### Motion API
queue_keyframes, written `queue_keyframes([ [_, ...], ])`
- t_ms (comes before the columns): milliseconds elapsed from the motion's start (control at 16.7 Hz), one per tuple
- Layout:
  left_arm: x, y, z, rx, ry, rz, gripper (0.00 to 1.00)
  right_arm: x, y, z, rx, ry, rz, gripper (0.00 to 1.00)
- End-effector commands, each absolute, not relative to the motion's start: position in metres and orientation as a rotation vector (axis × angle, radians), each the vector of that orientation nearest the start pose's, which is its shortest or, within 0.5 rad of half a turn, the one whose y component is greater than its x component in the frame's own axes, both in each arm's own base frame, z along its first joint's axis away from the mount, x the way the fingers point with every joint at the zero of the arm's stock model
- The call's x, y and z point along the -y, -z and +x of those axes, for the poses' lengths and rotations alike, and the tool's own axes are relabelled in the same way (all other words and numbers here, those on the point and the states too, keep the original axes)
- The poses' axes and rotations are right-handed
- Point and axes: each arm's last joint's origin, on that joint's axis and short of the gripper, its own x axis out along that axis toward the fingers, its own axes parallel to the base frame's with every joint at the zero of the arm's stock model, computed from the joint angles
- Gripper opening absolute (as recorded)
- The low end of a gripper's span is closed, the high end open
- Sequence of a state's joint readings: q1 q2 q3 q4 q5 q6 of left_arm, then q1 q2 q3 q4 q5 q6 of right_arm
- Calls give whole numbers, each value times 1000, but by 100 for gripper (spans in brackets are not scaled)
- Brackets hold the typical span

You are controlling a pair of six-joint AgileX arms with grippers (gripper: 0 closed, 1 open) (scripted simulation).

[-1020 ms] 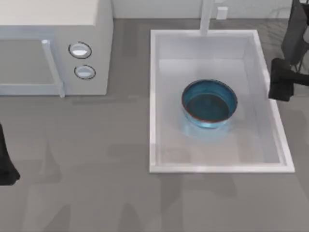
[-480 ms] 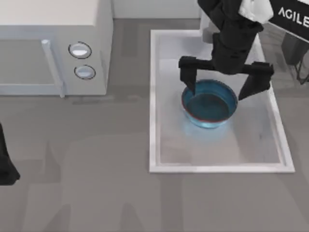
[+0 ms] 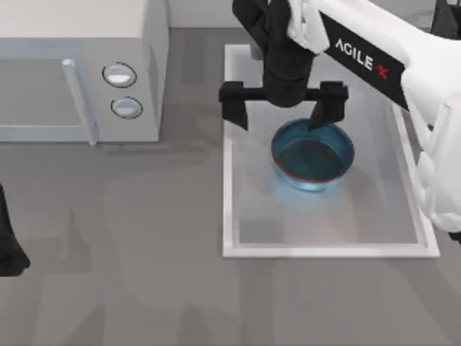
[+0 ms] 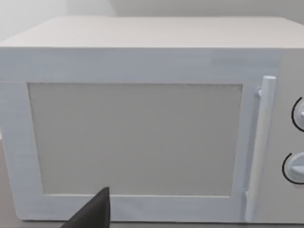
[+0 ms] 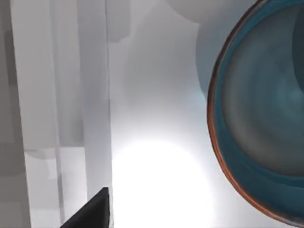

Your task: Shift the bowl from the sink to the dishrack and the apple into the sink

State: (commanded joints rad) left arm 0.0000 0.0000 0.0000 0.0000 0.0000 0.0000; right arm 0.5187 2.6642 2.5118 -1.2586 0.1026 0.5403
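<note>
1. Bowl (image 3: 312, 155) upright on the sink (image 3: 230, 180) floor, about midway between the basin's left and right walls, nearer the far, faucet-side wall than the near rim. Not yet lifted toward any dishrack. No point given for the apple.
2. Right gripper (image 3: 281, 108) over the far-left part of the sink, fingers spread wide, holding nothing. One fingertip above the sink's left rim, the other above the bowl's far rim.
3. Key relation: bowl lies toward the sink's right wall and near rim from the gripper's midpoint, so the span currently straddles bare basin floor plus the bowl's far-left edge, not the bowl centre. Bowl round, hence no long axis to align to; rim grasp judged more likely than a full-width grasp.
4. Next move judged to need either a shift toward the bowl or a descent that puts one finger inside the rim and one outside.
5. Right arm clearly nearer. Left gripper (image 3: 11, 252) parked at the worktop's left edge, well apart from the sink.
6. Right wrist view adds: reddish-brown rim and blue interior of bowl (image 5: 266, 118) close up, white basin floor beside it.
7. Left wrist view adds: microwave (image 4: 142, 123) front, door with handle.
</note>
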Motion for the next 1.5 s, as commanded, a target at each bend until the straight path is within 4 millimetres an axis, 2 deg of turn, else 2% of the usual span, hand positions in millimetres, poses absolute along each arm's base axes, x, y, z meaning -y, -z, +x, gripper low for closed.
queue_keyframes([
  [480, 1, -160, 106, 0, 0, 0, 100, -265, -144, 459, -1372, 12, 11, 100],
  [600, 1, -160, 106, 0, 0, 0, 100, -267, -128, 463, -1371, 9, 7, 100],
  [960, 1, -160, 106, 0, 0, 0, 100, -268, -53, 477, -1371, 9, 7, 100],
  [1020, 1, -160, 106, 0, 0, 0, 100, -268, -48, 477, -1371, 9, 7, 100],
  [1260, 1, -160, 106, 0, 0, 0, 100, -268, -47, 477, -1371, 9, 7, 100],
  [1500, 1, -160, 106, 0, 0, 0, 100, -268, -47, 477, -1371, 9, 7, 70],
])
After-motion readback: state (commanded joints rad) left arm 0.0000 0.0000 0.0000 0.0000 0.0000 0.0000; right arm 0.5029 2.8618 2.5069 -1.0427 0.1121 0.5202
